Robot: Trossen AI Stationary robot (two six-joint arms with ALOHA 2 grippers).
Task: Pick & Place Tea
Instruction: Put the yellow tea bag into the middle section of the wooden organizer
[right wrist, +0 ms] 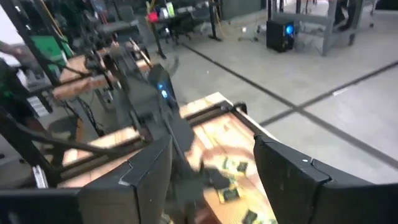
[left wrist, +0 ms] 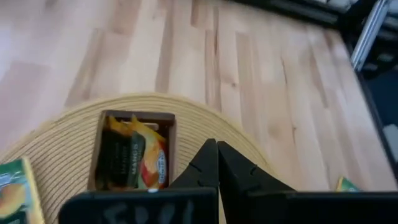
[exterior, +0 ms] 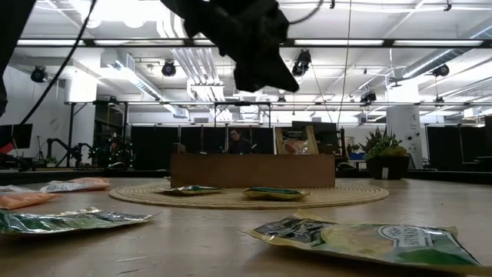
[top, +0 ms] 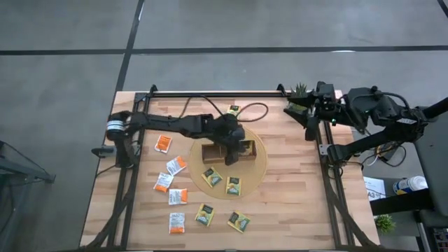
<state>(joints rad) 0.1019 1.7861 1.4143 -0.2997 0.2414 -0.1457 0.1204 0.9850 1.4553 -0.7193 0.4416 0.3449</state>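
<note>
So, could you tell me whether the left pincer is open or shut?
Shut: the left pincer has its fingers pressed together, nothing between them, above the tray.

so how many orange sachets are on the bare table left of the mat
5: one nearest the left arm, then and toward the near edge. The arm may hide others.

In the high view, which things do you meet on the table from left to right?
Orange sachets → wooden tray under the shut left gripper, on the round woven mat → small potted plant → right gripper, open, at the table's right edge.
</note>
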